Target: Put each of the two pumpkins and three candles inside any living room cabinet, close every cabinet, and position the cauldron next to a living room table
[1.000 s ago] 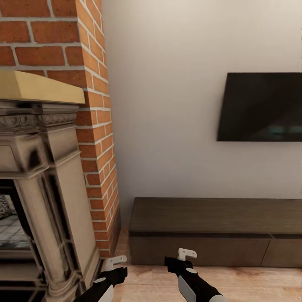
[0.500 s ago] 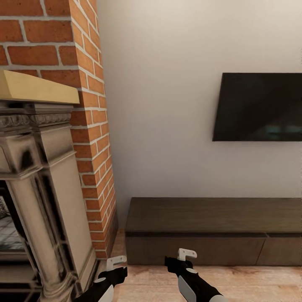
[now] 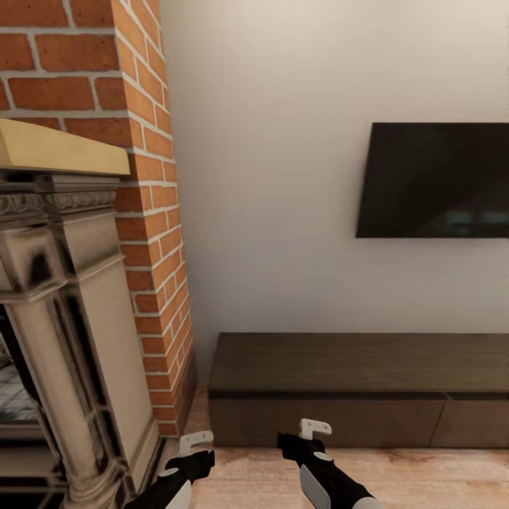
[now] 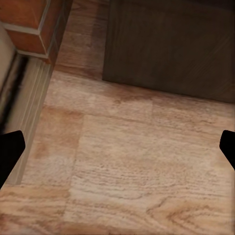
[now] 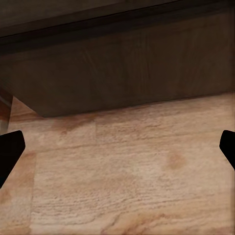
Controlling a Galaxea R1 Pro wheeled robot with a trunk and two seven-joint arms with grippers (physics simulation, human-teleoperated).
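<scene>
Cabinet point(image 3: 360, 382), the long low dark-wood unit under the wall-mounted television point(image 3: 435, 180), stands against the wall just ahead with its drawer fronts flush and shut, a brick fireplace point(image 3: 78, 283) to its left. Left gripper point(image 3: 194, 442) and right gripper point(image 3: 314, 427) hang low over the wood floor point(image 4: 127, 161) just short of it, jaws spread wide, holding nothing. I judge this the approach; next comes pulling a drawer open.
</scene>
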